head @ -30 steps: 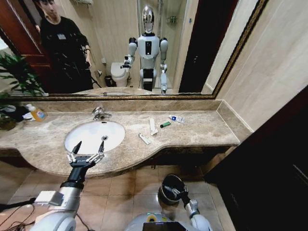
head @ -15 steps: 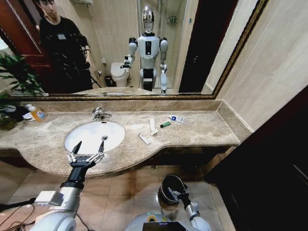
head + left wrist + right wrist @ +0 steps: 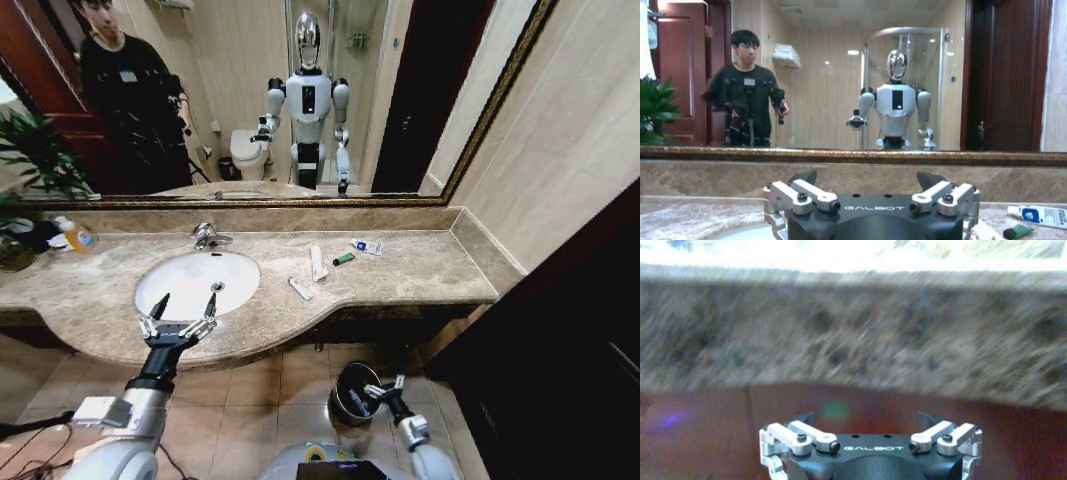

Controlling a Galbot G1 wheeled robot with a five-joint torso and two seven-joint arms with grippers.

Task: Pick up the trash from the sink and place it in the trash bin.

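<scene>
The white sink (image 3: pixel 195 282) is set in a beige marble counter (image 3: pixel 420 270). To its right on the marble lie pieces of trash: a white packet (image 3: pixel 300 288), a white tube (image 3: pixel 317 262), a small green piece (image 3: pixel 344 258) and a white tube with blue print (image 3: pixel 367 246). The last two appear again past my left gripper: the green piece (image 3: pixel 1017 231) and the printed tube (image 3: pixel 1043 216). My left gripper (image 3: pixel 180 310) hovers open over the sink's front rim, holding nothing. Well above the floor my right gripper (image 3: pixel 383 388) is open and empty, just right of the dark trash bin (image 3: pixel 352 392).
A chrome faucet (image 3: pixel 207 236) stands behind the basin. At the far left are an orange bottle (image 3: pixel 76 236) and a plant (image 3: pixel 35 160). A large mirror backs the counter, a wall closes its right end, and the counter's marble edge (image 3: pixel 853 330) is close before my right gripper.
My right gripper has lifted out of the trash bin and shifted a little to the right. The left arm and the trash on the counter have not moved.
</scene>
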